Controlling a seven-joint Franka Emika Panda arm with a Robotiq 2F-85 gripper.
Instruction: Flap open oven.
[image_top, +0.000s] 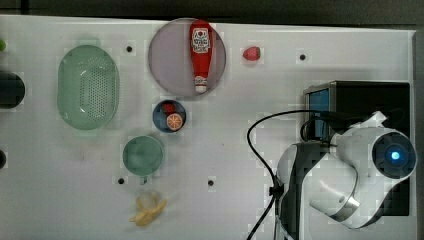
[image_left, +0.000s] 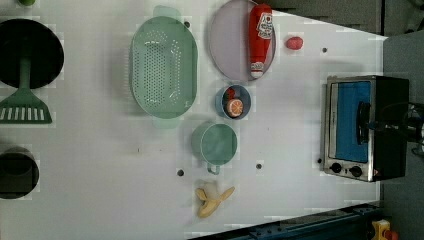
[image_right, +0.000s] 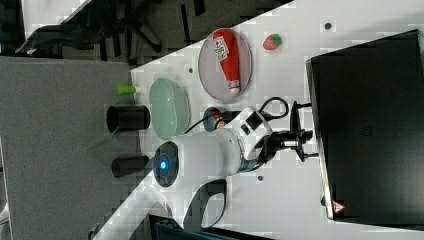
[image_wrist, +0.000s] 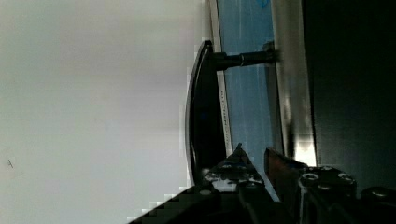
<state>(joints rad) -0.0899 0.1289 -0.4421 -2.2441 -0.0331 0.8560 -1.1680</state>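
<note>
The oven (image_top: 370, 100) stands at the top view's right, silver-framed with a black top and blue-tinted glass door (image_left: 352, 120); the door looks shut against the frame. Its dark bar handle (image_wrist: 203, 116) stands off the glass on a short post. My gripper (image_wrist: 254, 156) is at the handle's level, reaching in from over the oven (image_left: 390, 150). One fingertip (image_wrist: 238, 151) sits just behind the bar, between it and the glass. The other finger (image_wrist: 280, 163) is near the metal frame. A narrow gap shows between them, with only glass behind. In the left view the gripper (image_left: 372, 124) meets the handle (image_left: 363, 112).
On the white table (image_top: 225, 150) are a ketchup bottle (image_top: 201, 52) on a purple plate, a strawberry (image_top: 251, 53), a green colander (image_top: 88, 86), a blue bowl of fruit (image_top: 169, 116), a green cup (image_top: 143, 155) and a banana (image_top: 147, 209). A black cable (image_top: 260, 145) loops beside my arm (image_top: 350, 175).
</note>
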